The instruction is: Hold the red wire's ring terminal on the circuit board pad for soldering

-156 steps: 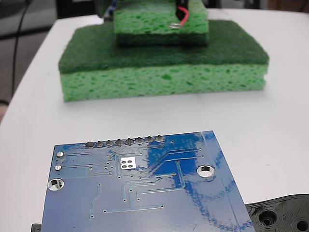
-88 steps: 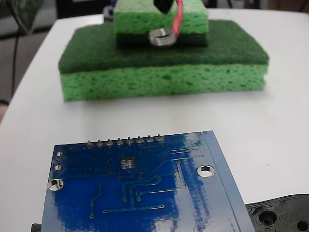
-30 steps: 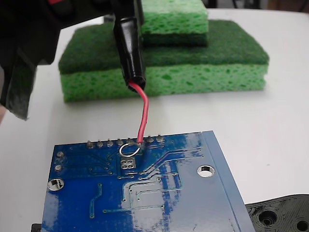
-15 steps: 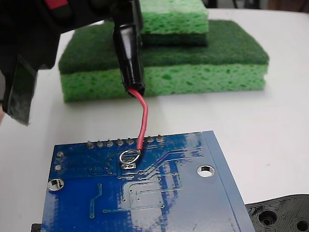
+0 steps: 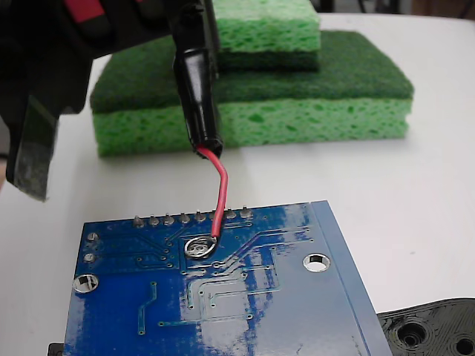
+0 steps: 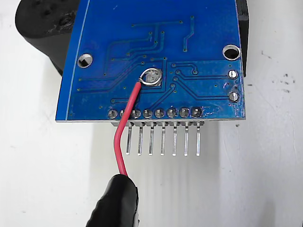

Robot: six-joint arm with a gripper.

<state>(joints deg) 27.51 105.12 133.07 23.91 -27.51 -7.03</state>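
Black and bulky at the fixed view's upper left, my gripper (image 5: 194, 33) is open, with one finger bearing the black sleeve (image 5: 199, 96) of the red wire (image 5: 220, 194), which curves down over the row of solder pins (image 6: 162, 138). Its ring terminal (image 5: 199, 247) lies flat on the pad (image 6: 152, 77), covering most of it, near the middle of the circuit board (image 5: 282, 311). Behind stand stacked green sponges (image 5: 297, 111) on the white table (image 5: 415, 185).

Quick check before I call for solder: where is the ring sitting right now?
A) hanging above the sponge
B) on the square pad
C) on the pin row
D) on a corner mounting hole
B: in both views the ring lies on the board over the square pad, inboard of the pin row and away from the mounting holes.
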